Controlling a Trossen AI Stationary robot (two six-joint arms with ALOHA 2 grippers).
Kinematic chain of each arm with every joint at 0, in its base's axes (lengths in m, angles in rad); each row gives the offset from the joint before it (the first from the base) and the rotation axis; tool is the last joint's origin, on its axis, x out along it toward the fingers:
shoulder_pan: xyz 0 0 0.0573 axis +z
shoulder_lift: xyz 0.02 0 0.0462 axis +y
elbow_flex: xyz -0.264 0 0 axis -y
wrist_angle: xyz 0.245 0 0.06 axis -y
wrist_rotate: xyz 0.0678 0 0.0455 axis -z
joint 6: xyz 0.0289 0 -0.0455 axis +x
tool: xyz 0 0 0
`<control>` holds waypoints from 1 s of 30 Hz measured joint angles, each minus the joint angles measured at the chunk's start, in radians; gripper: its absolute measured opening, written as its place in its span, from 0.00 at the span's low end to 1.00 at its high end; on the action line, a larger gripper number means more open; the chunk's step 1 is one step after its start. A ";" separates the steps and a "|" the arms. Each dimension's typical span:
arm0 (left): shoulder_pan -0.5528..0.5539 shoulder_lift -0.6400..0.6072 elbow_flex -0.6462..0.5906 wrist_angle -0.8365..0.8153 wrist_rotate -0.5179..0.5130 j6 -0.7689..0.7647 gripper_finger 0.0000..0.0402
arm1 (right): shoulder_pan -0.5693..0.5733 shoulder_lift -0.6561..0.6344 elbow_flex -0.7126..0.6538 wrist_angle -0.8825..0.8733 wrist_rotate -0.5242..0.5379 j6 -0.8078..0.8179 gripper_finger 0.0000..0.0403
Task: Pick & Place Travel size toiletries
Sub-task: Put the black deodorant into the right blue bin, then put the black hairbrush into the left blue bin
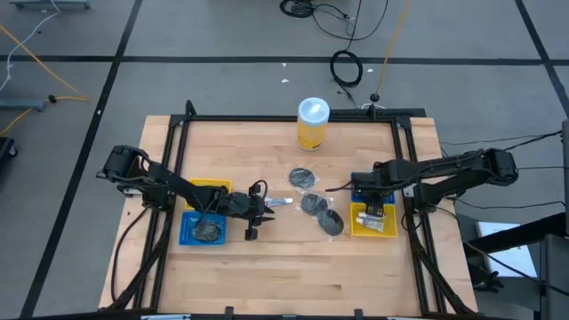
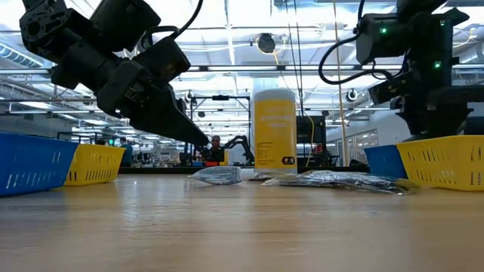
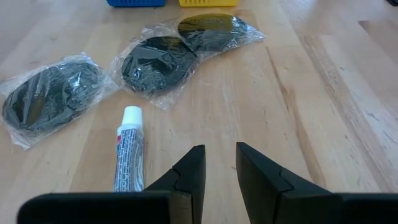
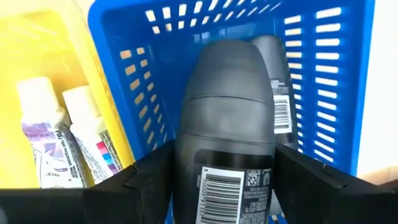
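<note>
1. Right gripper (image 4: 224, 167) part open around a black oblong tube (image 4: 227, 106), hanging over the blue tray (image 4: 124, 81) at the table's right side; next to it, the yellow tray (image 4: 15, 43) with two whitish tubes (image 4: 43, 134) inside.
2. Best done by closing on the tube between the tray walls; worth keeping clear of the second black tube (image 4: 278, 68) lying against the far wall.
3. Left gripper (image 3: 219, 155) nearly shut and empty near the table's middle, just beside a loose white tube (image 3: 129, 146) on the wood, not touching it. Three wrapped dark discs (image 3: 155, 62) farther on, well apart from the fingers.
4. Probably calls for a sideways shift to straddle that tube across its width, then a gentle close, given the soft, round body.
5. Hidden: the blue tray's floor under the black tube, and that tube's lower end, cut off at the picture's edge. Hard to make out from above: what lies in the left-side trays.
</note>
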 joint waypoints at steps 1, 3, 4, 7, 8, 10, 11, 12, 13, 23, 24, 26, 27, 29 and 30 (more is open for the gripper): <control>0.000 0.000 0.000 0.000 0.000 -0.001 0.22 | 0.000 0.000 0.000 0.004 0.000 -0.003 0.58; 0.000 0.000 0.000 0.000 0.000 -0.001 0.22 | 0.000 0.000 0.000 0.014 0.002 -0.005 0.60; 0.000 0.000 0.000 0.000 0.000 -0.001 0.22 | -0.003 0.000 0.000 0.019 0.002 -0.005 0.61; 0.000 0.000 0.000 0.000 0.000 -0.002 0.22 | -0.016 0.000 0.000 0.019 0.002 -0.006 0.63; 0.000 0.000 0.000 0.000 0.000 -0.002 0.22 | -0.021 0.000 0.000 0.019 0.002 -0.009 0.64; 0.000 0.000 0.000 0.000 0.000 -0.002 0.22 | -0.030 0.000 0.000 0.019 0.002 -0.016 0.65; 0.000 0.000 0.000 0.000 0.000 -0.002 0.22 | -0.033 -0.002 0.000 0.017 0.002 -0.016 0.65; 0.000 0.000 0.000 0.000 0.000 -0.003 0.22 | -0.035 -0.006 0.000 0.016 0.002 -0.015 0.65; 0.000 0.000 0.000 0.000 0.001 -0.003 0.22 | -0.036 -0.011 0.000 0.015 0.001 -0.014 0.65; 0.000 0.000 0.000 0.000 0.001 0.002 0.22 | 0.000 -0.104 0.094 0.006 -0.002 0.109 0.58; 0.000 0.000 0.000 0.000 0.001 0.002 0.22 | 0.009 -0.113 0.104 0.020 -0.002 0.127 0.58; 0.000 0.000 0.000 0.000 0.001 0.002 0.22 | 0.032 -0.132 0.108 0.066 -0.001 0.157 0.56; 0.000 0.000 0.000 0.000 0.001 0.002 0.22 | 0.047 -0.137 0.108 0.098 0.000 0.168 0.56; 0.000 0.000 0.000 0.000 0.001 0.002 0.22 | 0.085 -0.139 0.108 0.187 -0.001 0.181 0.55; 0.000 0.000 0.000 0.001 0.001 0.002 0.22 | 0.106 -0.136 0.106 0.241 0.000 0.180 0.54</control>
